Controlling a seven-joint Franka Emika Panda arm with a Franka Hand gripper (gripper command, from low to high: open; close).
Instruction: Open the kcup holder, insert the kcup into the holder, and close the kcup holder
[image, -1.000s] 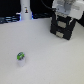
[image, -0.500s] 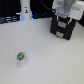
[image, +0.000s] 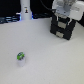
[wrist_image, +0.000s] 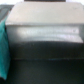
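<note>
Exterior view, blurred and coarse: the white arm comes down from the top edge, cut off above the wrist, over the black holder, which stands on the pale worktop toward the exterior view's right. The arm's lower part hides the holder's top, and the fingers merge with the dark box, so I cannot tell whether they are wide, narrow or touching anything. On the holder's front, pale marks suggest handles, but they are too small to make out, and whether the drawer is shut is unclear. The kcup, white with a green and blue top, stands upright on the worktop well apart from the holder, near the exterior view's lower left, free of the arm. A tall white column with a blue glow at its base stands at the back, its top cut off by the frame. Wrist view is heavily blurred: a grey, boxy surface fills most of it, with a teal strip along one side; no fingers can be picked out there.
</note>
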